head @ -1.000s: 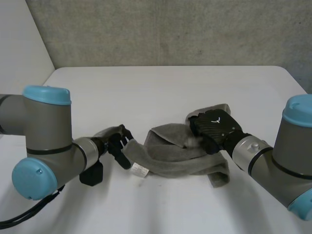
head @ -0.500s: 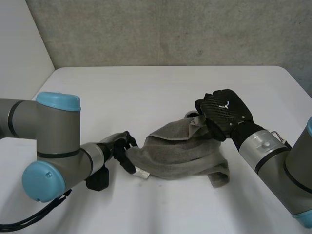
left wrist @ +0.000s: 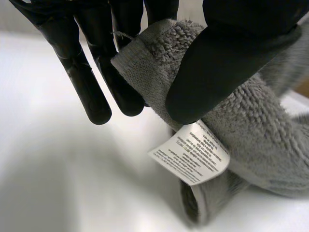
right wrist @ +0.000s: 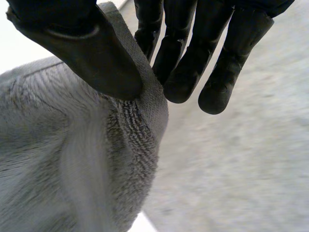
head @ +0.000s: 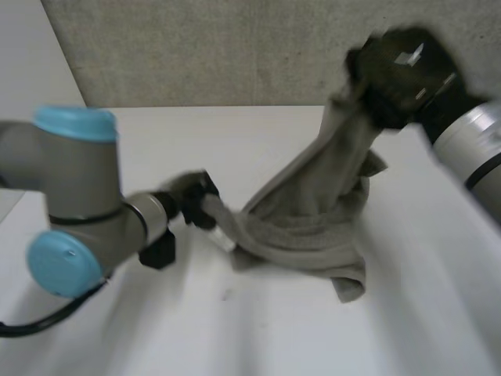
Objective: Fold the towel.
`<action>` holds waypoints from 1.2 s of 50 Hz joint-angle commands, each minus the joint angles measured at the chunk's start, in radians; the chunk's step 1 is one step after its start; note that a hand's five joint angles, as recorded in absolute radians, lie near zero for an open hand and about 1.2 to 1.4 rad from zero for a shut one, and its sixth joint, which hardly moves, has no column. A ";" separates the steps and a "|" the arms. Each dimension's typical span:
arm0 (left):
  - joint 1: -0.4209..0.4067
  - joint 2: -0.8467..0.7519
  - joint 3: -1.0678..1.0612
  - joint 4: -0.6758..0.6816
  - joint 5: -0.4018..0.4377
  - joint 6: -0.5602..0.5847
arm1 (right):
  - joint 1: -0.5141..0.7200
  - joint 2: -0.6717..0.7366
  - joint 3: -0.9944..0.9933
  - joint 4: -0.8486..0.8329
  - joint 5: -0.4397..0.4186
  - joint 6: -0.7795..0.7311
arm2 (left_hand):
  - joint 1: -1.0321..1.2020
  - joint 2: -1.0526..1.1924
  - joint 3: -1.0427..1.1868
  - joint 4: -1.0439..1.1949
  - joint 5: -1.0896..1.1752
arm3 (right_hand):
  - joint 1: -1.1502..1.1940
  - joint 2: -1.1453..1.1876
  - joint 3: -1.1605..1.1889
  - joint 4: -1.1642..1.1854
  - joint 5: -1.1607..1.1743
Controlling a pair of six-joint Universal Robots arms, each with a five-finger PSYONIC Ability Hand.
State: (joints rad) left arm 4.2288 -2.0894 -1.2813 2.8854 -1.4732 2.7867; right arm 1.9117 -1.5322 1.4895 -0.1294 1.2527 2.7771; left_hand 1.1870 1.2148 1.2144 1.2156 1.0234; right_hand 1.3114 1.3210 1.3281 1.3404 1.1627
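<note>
The grey towel (head: 313, 211) is strung between the two hands. One end is held high at the far right and the other low at the left. Its bunched middle sags onto the white worktop (head: 258, 329), with a thick fold lying at the near right.

The left hand (head: 196, 205) sits just above the worktop and pinches a hemmed corner of the towel (left wrist: 251, 121) between thumb (left wrist: 227, 58) and fingers. A white printed care label (left wrist: 190, 152) hangs from the edge just under the thumb, clear of the worktop.

The right hand (head: 399, 74) is raised well above the surface, its thumb (right wrist: 77, 43) clamping the towel's hem (right wrist: 145, 101) against the fingers, and the cloth drapes down from there.

The left arm (head: 78, 180), a grey joint with a light-blue cap, fills the near left beside its hand. The right arm (head: 470, 141) comes in from the right edge.

The worktop is smooth and plain, and its far edge meets a rough grey concrete wall (head: 219, 47). A pale flat panel (head: 31, 63) stands at the far left.
</note>
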 commanded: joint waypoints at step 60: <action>0.194 0.000 0.445 0.272 -0.154 0.637 | -0.197 0.425 -0.711 0.318 -0.116 0.291 | 0.209 0.182 0.182 0.181 0.198 | 0.085 0.075 0.068 0.056 0.059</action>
State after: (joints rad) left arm 4.3947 -2.1286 -0.5930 3.2055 -1.6338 3.4258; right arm 1.7336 -1.0923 0.6019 0.0727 1.2726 3.1594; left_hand 1.1956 1.2173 1.2168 1.2188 1.0280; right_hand 1.3142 1.3211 1.3281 1.3404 1.1627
